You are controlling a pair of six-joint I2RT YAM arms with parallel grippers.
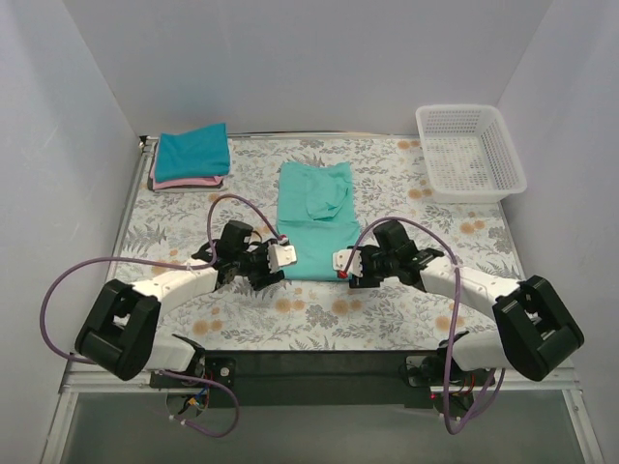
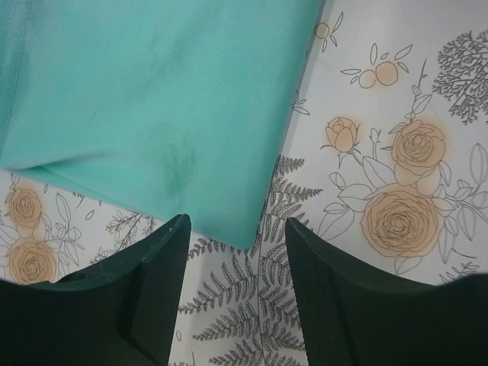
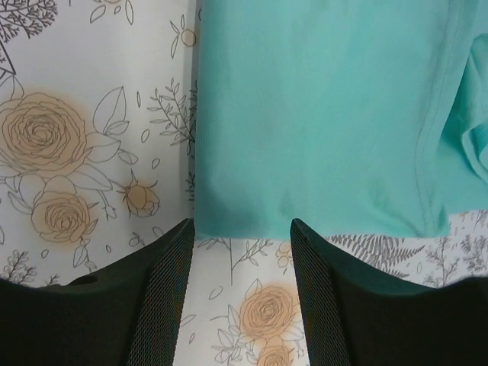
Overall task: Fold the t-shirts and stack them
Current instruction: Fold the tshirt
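Jaws of left gripper and right gripper parted, empty, at near corners of sea-green t-shirt, mid-table. Risk: a pinch catching only the top layer, so the fold slides apart when lifted.

A robot lab's test booth: plain white panels box in a table under a floral cloth. The left arm and right arm are bolted to a black rail at 6 o'clock. Folded t-shirts sit at 10 o'clock and a white mesh basket at 2 o'clock.
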